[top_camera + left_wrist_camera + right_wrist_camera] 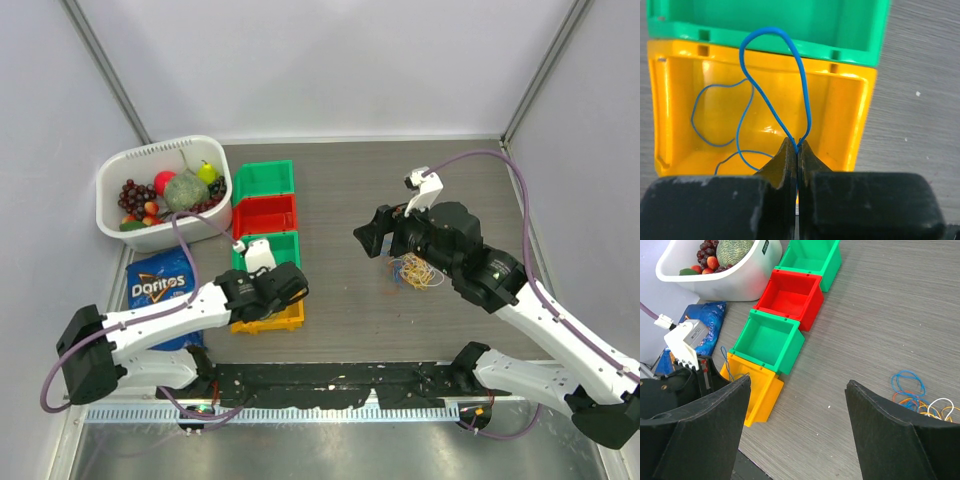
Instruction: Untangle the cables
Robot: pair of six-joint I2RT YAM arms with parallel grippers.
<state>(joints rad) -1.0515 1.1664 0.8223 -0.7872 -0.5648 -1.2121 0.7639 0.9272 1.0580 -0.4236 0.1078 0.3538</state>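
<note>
One blue cable (775,90) looks freed, pinched tight in the left gripper (797,150) over the yellow bin (860,115), while the unsorted tangle (418,270) lies at the bin's three o'clock, beside the wide-open right gripper (797,390).

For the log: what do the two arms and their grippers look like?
The left arm and right arm have white links, black joints and a lilac cable each. Each carries a white wrist camera. The left gripper and right gripper have black wedge-shaped fingers.
</note>
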